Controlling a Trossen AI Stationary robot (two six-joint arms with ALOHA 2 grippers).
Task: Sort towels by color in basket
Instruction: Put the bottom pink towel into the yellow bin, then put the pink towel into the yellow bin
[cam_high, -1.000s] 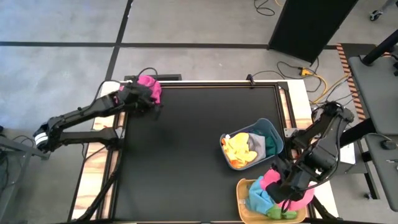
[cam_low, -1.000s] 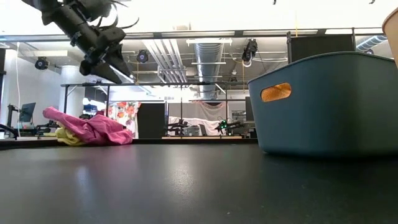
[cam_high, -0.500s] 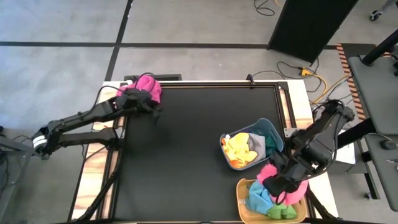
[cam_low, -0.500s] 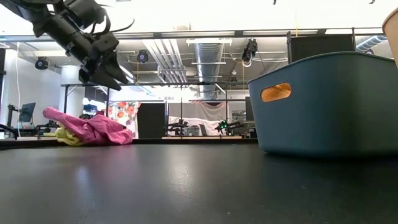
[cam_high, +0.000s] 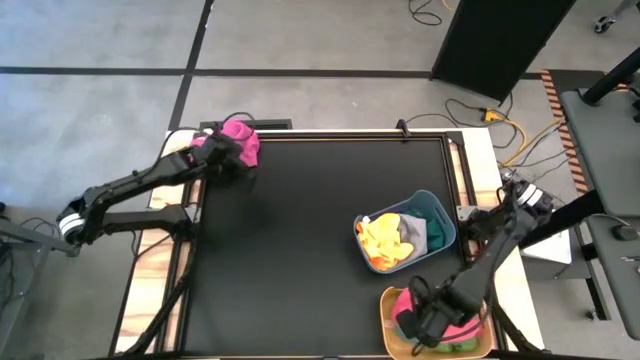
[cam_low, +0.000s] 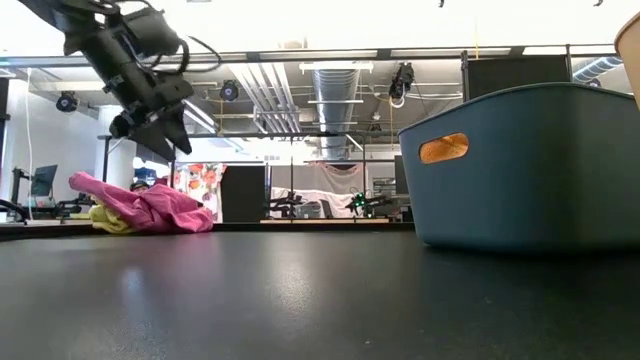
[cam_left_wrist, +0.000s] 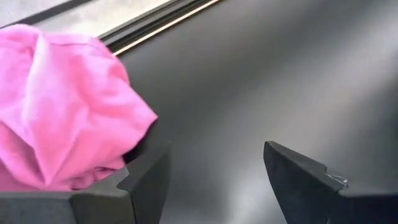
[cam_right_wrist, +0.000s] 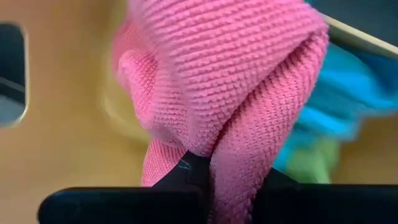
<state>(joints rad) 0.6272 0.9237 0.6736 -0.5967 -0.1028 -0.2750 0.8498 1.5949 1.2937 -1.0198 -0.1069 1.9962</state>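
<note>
My right gripper (cam_high: 426, 318) is down in the tan basket (cam_high: 386, 330) at the table's near right corner, shut on a pink towel (cam_right_wrist: 217, 81). A light blue towel (cam_right_wrist: 336, 106) and a lime one (cam_right_wrist: 311, 163) lie in that basket beside it. My left gripper (cam_left_wrist: 214, 180) is open, hovering over the far left corner just beside a magenta towel (cam_left_wrist: 62, 106). That towel lies crumpled on the table (cam_low: 145, 208) with a yellow cloth (cam_low: 108, 222) under its edge. My right gripper pinches a bunched fold of the pink towel (cam_right_wrist: 186, 149) between its two fingers, several layers gathered together. The fingers come from above, pointing down into the tan basket. The towel bulges out beyond the fingertips, against the basket's inside.
A blue basket (cam_high: 446, 222) stands right of the table's middle, holding orange-yellow (cam_high: 383, 242), grey (cam_high: 410, 232) and dark green (cam_high: 436, 236) towels. The tan basket sits just nearer than it. The black table top (cam_high: 300, 250) stretches between the two arms.
My right gripper has carried the pink towel toward the table's near and left side and down into the tan basket, staying shut on it. My left gripper has shifted slightly and turned above the magenta towel, which has stayed in place.
</note>
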